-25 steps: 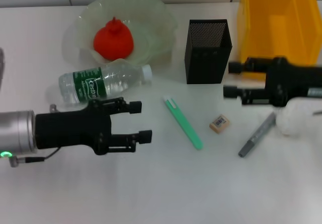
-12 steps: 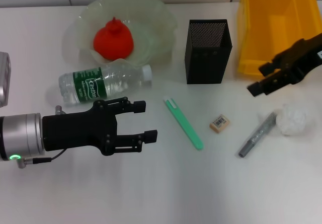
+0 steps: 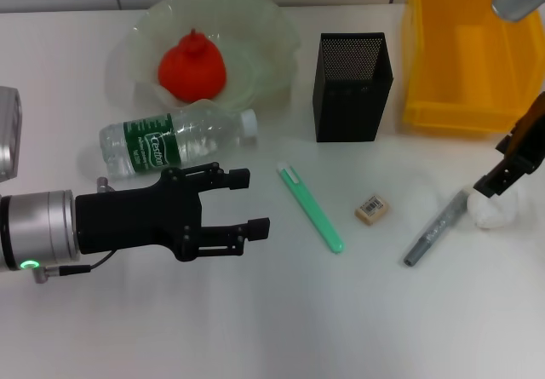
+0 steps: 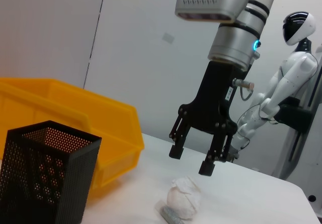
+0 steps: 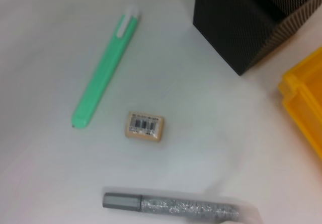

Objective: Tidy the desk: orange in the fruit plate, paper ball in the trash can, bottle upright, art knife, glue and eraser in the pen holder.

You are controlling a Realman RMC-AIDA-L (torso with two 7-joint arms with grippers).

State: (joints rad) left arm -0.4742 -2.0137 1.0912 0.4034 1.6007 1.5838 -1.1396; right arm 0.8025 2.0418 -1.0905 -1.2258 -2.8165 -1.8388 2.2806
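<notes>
From the head camera, the red-orange round orange (image 3: 192,66) is sitting in the pale-green wavy-rimmed glass fruit plate (image 3: 264,30) at far left, the clear green-labelled bottle (image 3: 174,140) is lying on its side just near of it, and the black left gripper (image 3: 247,200) is hovering open-fingered near of the bottle, while the green art knife (image 3: 311,209), beige barcode eraser (image 3: 371,209) and grey glue stick (image 3: 435,228) are lying near of the black mesh pen holder (image 3: 352,85). In the left wrist view, the right gripper (image 4: 190,161) is hanging spread open just above the crumpled white paper ball (image 4: 184,198), right of the bright yellow rectangular trash can (image 4: 108,126). In the right wrist view, the eraser is resting between knife and glue.
</notes>
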